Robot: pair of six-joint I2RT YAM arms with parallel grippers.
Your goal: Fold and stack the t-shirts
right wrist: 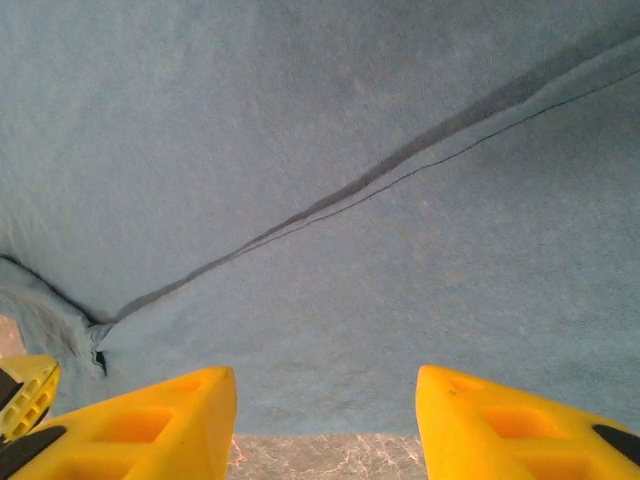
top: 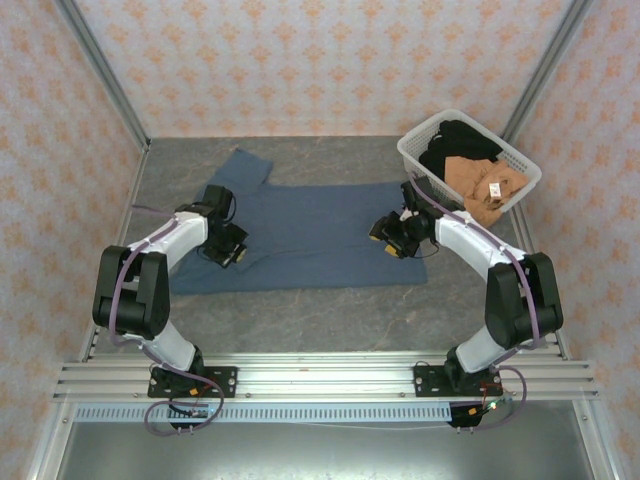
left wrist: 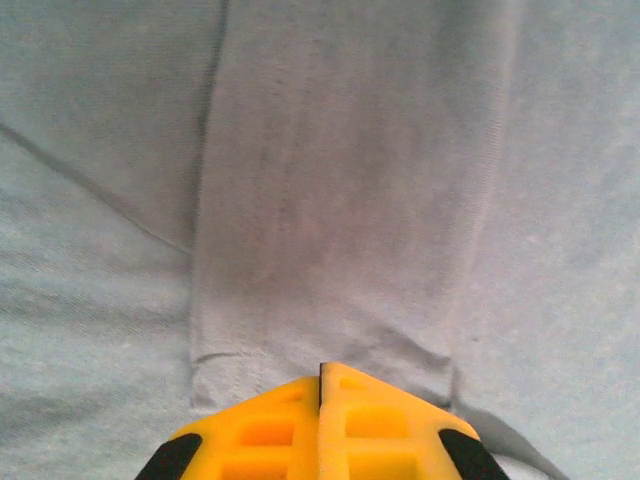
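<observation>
so my left pincer (left wrist: 320, 372) is fully pinched together, yellow fingers (left wrist: 270, 430) flush against each other, and it's shut on nothing, just above the slate-blue tee (top: 310, 235). You can see the cloth running on beneath the tips in the wrist view. My right pincer (right wrist: 325, 375) is the opposite: fingers well apart, though also holding nothing, sitting low over the tee's edge, with a strip of the grey table (top: 300, 310) showing between them. A long seam runs diagonally across the cloth ahead of it. From above, the tee lies spread flat mid-table with its long axis running left to right between my two arms. My left pincer is at its left end and my right one at its right end. One sleeve (top: 245, 165) pokes out toward the far left corner; can't tell where the collar is. Off at the far right there's the white basket (top: 415, 150) with the tan tee (top: 470, 178), white tag (top: 495, 190) up, and the black tee (top: 460, 138) behind it.
</observation>
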